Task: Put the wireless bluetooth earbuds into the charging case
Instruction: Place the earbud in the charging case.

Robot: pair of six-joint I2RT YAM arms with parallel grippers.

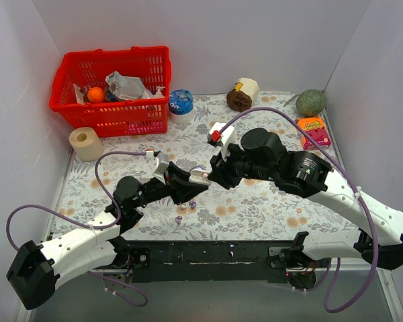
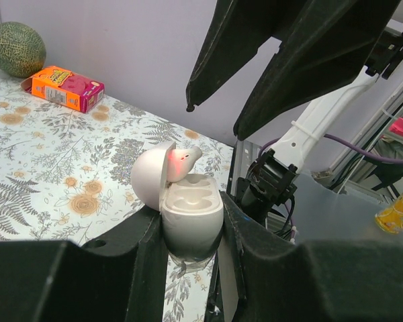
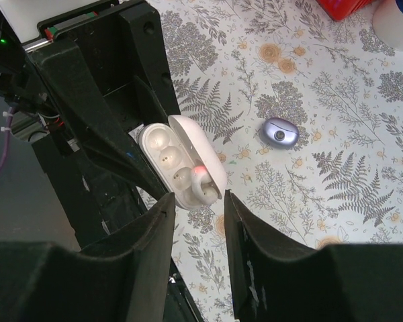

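Note:
My left gripper [image 2: 190, 213] is shut on the charging case [image 2: 191, 218], a glossy white oval held upright with its lid [image 2: 148, 178] swung open. One white curved earbud [image 2: 181, 159] with a red glow rests at the lid end of the case [image 3: 164, 157], its tip sticking up against the lid. The other wells [image 3: 154, 139] show bare. My right gripper [image 3: 197, 198] hangs open just above the case, its fingers [image 2: 218, 60] apart and touching nothing. In the top view both grippers [image 1: 188, 180] [image 1: 212, 173] meet over the table's middle. The second earbud I cannot pick out.
A round silver-blue disc [image 3: 281, 133] lies on the floral cloth beside the case. Two tiny purplish bits [image 1: 193, 203] [image 1: 178, 219] lie near the front edge. A red basket [image 1: 114, 90], blue-lidded jar [image 1: 181, 102], paper roll [image 1: 86, 143], orange box [image 2: 62, 87] and melon [image 2: 15, 48] stand around the edges.

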